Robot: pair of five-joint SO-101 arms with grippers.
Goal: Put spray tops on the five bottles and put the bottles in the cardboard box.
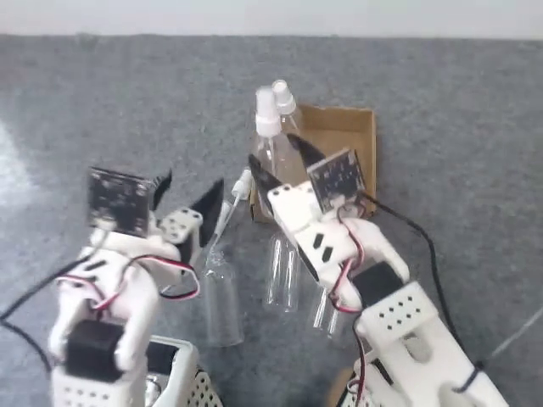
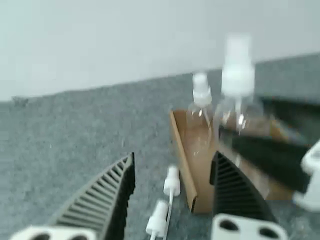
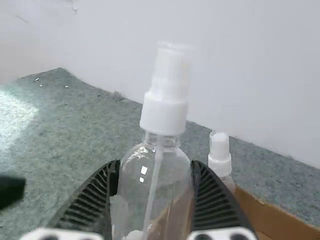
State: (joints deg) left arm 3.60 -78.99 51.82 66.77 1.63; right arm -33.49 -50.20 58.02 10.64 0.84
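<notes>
My right gripper (image 1: 281, 163) (image 3: 154, 175) is shut on a clear bottle (image 1: 270, 146) (image 3: 150, 195) that carries a white spray top (image 3: 167, 92). It holds the bottle upright at the left edge of the cardboard box (image 1: 344, 136) (image 2: 182, 150). A second topped bottle (image 1: 285, 103) (image 3: 220, 156) (image 2: 201, 107) stands in the box. Three topless bottles (image 1: 222, 297) (image 1: 280, 270) (image 1: 327, 309) lie on the table between the arms. My left gripper (image 1: 185, 193) (image 2: 172, 200) is open, just short of two loose spray tops (image 2: 171, 181) (image 2: 157, 220).
Grey carpet (image 1: 102, 110) covers the table, with free room to the left and behind the box. A white perforated part of the left arm sits at the near edge. A pale wall (image 2: 125, 40) rises behind.
</notes>
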